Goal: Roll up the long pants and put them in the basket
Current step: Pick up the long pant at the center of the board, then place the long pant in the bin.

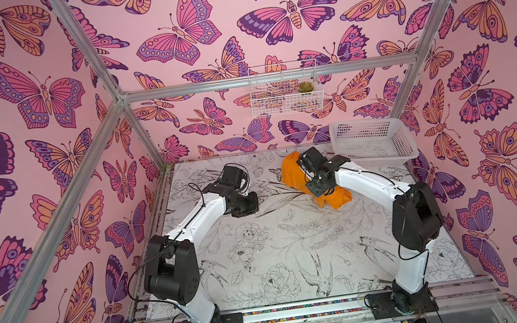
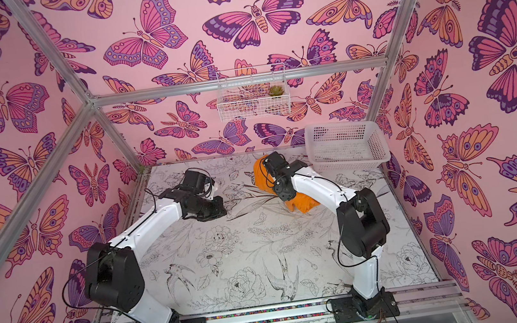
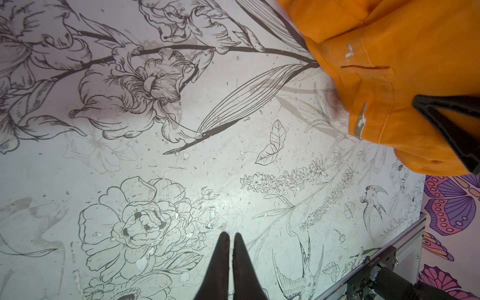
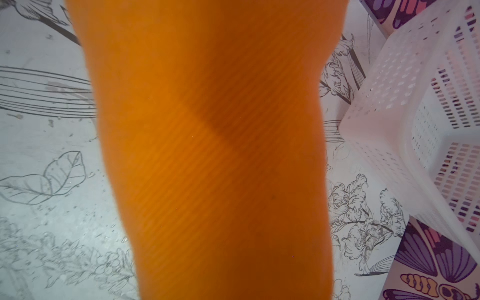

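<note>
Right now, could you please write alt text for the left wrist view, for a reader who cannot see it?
The left gripper, shut and empty, points at the flower-printed table; the rolled-up orange pants lie apart from it.

Pink walls (image 1: 226,15) covered with big butterflies, silver metal frame bars (image 1: 270,77) across the upper middle, white wire shelf (image 1: 287,106) with a small green plant (image 1: 305,87), white perforated basket (image 1: 363,121) at centre right, tabletop (image 1: 294,248) printed with black flowers and birds, even light.

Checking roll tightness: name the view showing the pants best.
Left wrist view: the pants are sharp, folds and seams clear, though cropped. Both top views show them small, partly behind the right arm. Right wrist view: a blurred orange close-up.
</note>
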Available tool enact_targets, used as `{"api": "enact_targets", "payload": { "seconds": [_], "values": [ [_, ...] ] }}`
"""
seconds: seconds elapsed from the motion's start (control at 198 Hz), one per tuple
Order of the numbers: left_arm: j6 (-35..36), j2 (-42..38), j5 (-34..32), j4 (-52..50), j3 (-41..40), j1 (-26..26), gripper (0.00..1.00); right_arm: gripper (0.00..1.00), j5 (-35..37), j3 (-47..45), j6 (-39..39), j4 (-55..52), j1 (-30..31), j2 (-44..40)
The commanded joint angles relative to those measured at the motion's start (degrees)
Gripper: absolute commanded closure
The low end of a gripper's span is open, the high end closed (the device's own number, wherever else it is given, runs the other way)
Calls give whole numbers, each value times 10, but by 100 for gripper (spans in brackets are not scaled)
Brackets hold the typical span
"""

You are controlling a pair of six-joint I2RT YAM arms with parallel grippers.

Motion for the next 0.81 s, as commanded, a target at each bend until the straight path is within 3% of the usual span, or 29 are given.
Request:
{"api": "enact_targets", "payload": {
  "seconds": [0.0, 0.227, 0.46, 0.551, 0.803],
  "values": [
    [-4, -11, -1, -18, -18, -4, 91, 93, -7, 46, 35, 3, -35, -58],
    [-5, -9, 4, -17, -21, -17, 91, 92, -17, 94, 68, 12, -119, -72],
    [-4, 9, 10, -17, -16, -29, 91, 94, -30, 98, 149, 108, -209, -64],
    [-5, 18, 10, -17, -13, -34, 91, 99, -41, 99, 168, 161, -230, -44],
    [-12, 50, 25, -21, 4, -57, 91, 96, -69, 166, 220, 229, -264, 39]
  ]
}}
